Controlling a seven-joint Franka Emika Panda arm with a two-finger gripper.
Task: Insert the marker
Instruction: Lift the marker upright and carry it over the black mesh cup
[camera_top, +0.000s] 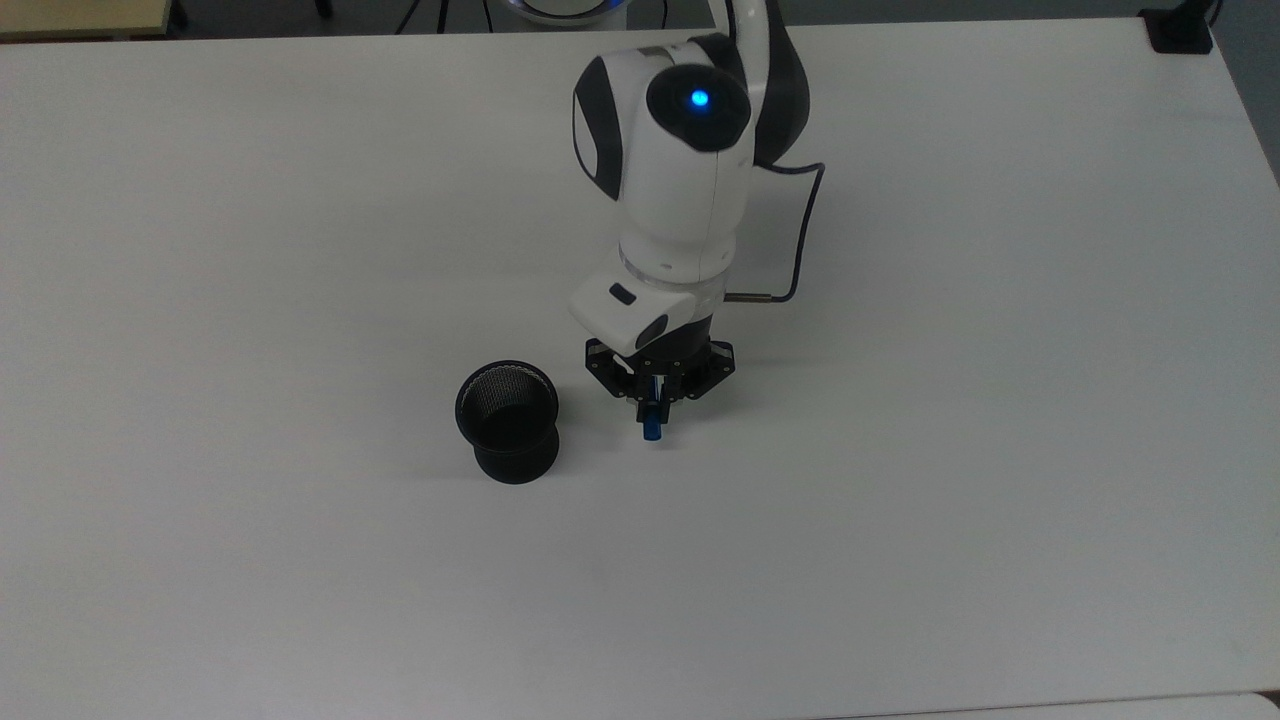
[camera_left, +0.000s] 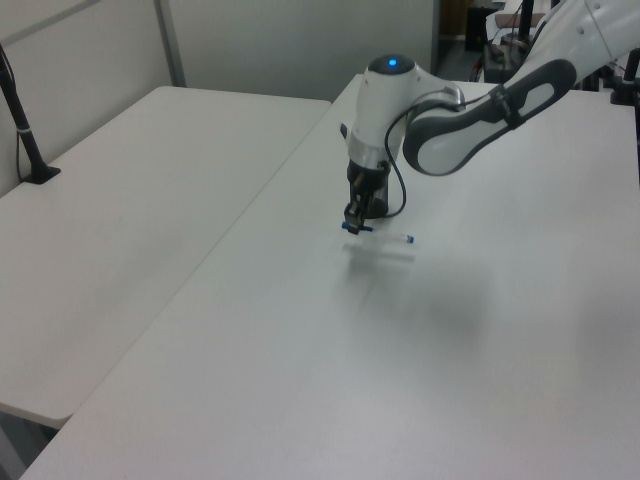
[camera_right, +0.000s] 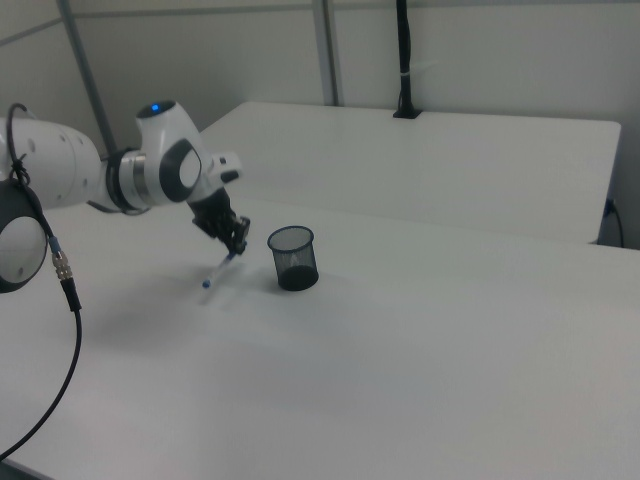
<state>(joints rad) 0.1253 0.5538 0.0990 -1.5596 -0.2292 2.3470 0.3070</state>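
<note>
The marker (camera_top: 652, 428) hangs just above the white table (camera_top: 900, 500), roughly level, its blue end poking out below the fingers in the top view. My gripper (camera_top: 655, 403) is shut on it near that blue end. In the left view the white barrel of the marker (camera_left: 385, 234) sticks out to the right of the gripper (camera_left: 357, 224), with its shadow on the table beneath. In the right view the marker (camera_right: 218, 272) slants down to the left from the gripper (camera_right: 238, 248). A black mesh cup (camera_top: 507, 420) stands upright to the top view's left of the gripper, a short gap away; the cup (camera_right: 292, 257) is open at the top.
A black cable (camera_top: 800, 250) loops off the arm's wrist. A second white table (camera_left: 120, 200) adjoins on the left view's left, with a black post (camera_left: 25, 130) clamped to it. The same black post (camera_right: 403, 60) stands on the far table in the right view.
</note>
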